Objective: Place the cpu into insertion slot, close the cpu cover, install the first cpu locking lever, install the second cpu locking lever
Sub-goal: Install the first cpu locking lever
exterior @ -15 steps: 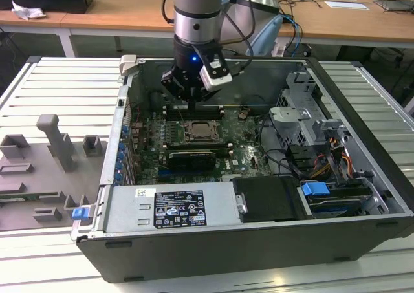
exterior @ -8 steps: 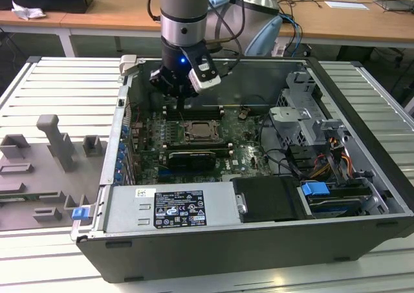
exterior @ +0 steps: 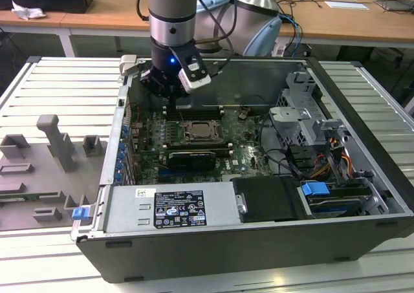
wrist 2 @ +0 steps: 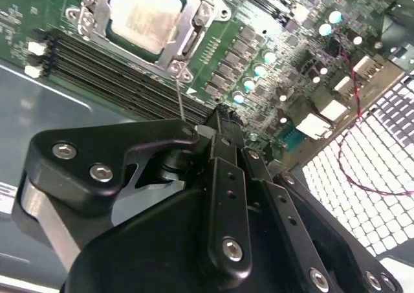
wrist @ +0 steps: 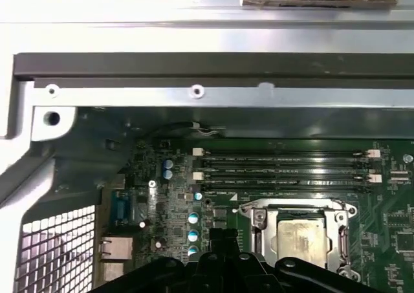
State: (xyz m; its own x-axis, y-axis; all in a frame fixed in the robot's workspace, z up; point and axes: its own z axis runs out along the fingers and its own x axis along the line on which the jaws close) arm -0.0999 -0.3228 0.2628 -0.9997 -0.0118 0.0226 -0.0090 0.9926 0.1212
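Gripper [wrist 2: 220, 117]: narrow, fingers together; over the memory-slot edge of the board [wrist: 388, 238]
Chip [wrist 2: 142, 13]: under lowered cover [wrist 2: 191, 35]; near the gripper's tips

On slatted counter [exterior: 65, 79]: open case [exterior: 213, 257] (lid off), with grey blocks [exterior: 57, 141] just beside, at the exterior view's left.

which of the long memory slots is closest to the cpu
The memory slot running right alongside the cpu cover edge; the other slots lie parallel behind it, toward the case wall.
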